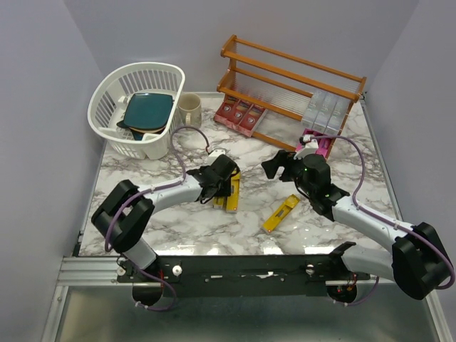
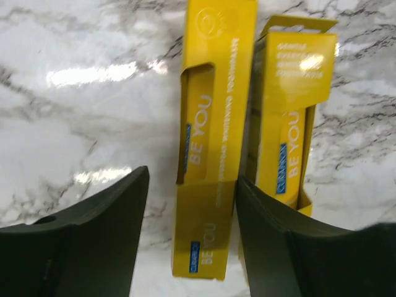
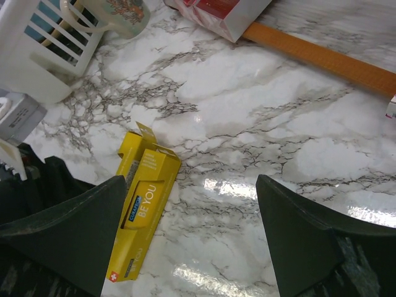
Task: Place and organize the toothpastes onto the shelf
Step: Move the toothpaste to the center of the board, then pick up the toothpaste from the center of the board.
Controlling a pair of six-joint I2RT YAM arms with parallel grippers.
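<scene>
Under the left gripper (image 2: 192, 176), a yellow toothpaste (image 2: 213, 74); jaws apart.

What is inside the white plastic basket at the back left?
A dark teal square plate lies inside the white plastic basket. An orange edge shows under it; whatever else lies beneath is covered.

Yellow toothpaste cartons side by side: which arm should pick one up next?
Probably left. The left gripper hangs over the yellow cartons, jaws open astride one; the right gripper is open above marble, farther off.
</scene>
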